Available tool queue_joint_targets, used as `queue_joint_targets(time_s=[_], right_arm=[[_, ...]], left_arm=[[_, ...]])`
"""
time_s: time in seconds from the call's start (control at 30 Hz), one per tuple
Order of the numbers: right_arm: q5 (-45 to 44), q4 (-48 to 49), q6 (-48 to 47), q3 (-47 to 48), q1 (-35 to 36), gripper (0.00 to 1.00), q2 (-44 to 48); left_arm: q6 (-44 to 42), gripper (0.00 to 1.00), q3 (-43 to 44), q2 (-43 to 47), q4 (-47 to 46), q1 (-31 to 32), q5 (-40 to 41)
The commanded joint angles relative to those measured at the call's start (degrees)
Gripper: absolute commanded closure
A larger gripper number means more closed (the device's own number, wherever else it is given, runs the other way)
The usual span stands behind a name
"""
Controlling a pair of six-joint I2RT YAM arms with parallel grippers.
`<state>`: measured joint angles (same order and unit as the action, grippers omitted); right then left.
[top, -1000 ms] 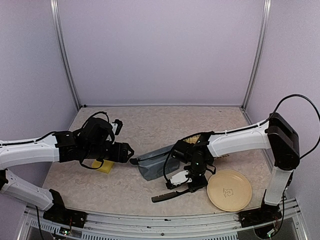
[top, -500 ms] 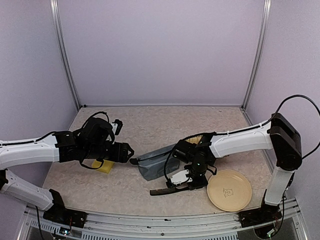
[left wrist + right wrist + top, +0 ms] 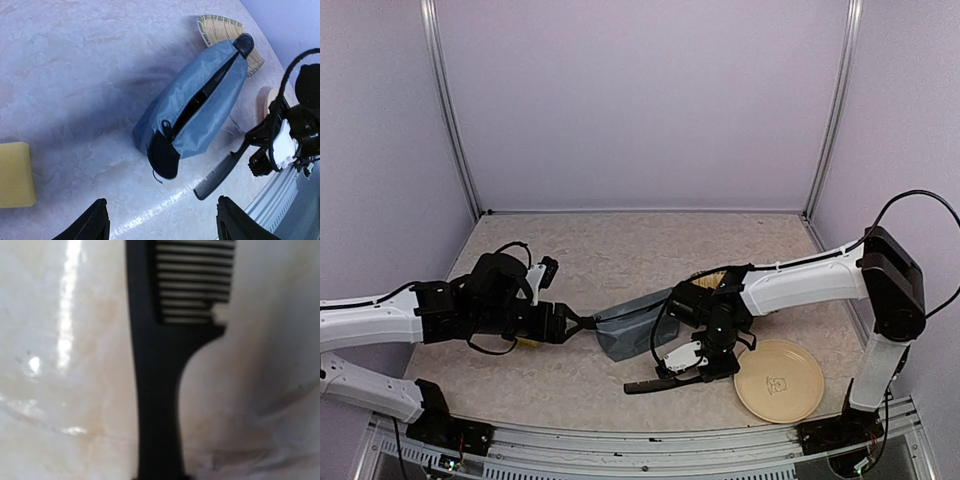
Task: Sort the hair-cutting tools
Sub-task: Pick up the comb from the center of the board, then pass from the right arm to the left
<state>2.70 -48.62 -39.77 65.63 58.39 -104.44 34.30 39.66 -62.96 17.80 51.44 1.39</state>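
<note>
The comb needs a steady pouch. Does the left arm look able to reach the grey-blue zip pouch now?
Probably yes: the left gripper, jaws open, is already at the end of the grey-blue zip pouch, above the table. The yellow sponge lies aside; the right gripper holds the long black comb beyond.

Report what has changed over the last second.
The left gripper, open, swung nearer and lower, up to the end of the grey-blue zip pouch. The right gripper, holding the black comb by its handle, barely shifted. The pouch and the plate stayed put.
</note>
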Motion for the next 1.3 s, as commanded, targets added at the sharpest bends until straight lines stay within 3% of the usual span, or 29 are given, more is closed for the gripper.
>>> queue_joint_targets(time_s=[0.0, 0.17, 0.47, 0.7, 0.93, 1.27], right_arm=[[0.7, -0.9, 0.1, -0.8, 0.4, 0.93, 2.5], [0.6, -0.7, 0.0, -0.1, 0.4, 0.92, 2.7], [1.8, -1.7, 0.3, 1.7, 0.4, 0.93, 4.9], [3.9, -1.0, 0.9, 2.4, 0.5, 0.92, 5.6], [5.1, -0.9, 0.8, 3.7, 0.8, 0.92, 5.5], [5.5, -1.2, 0.9, 3.8, 1.4, 0.92, 6.0]], left_arm=[[4.7, 0.29, -5.9, 6.3, -4.7, 0.6, -8.0], [9.5, 0.30, -12.1, 7.1, -11.6, 1.7, -11.8], [13.7, 0.31, -13.4, -4.3, -21.9, 4.4, -13.7], [21.6, 0.31, -17.4, -8.6, -34.8, 4.9, -16.3], [26.1, 0.33, -18.4, -13.9, -41.6, 5.8, -18.1], [31.4, 0.42, -18.7, -21.9, -55.3, 6.0, -23.4]])
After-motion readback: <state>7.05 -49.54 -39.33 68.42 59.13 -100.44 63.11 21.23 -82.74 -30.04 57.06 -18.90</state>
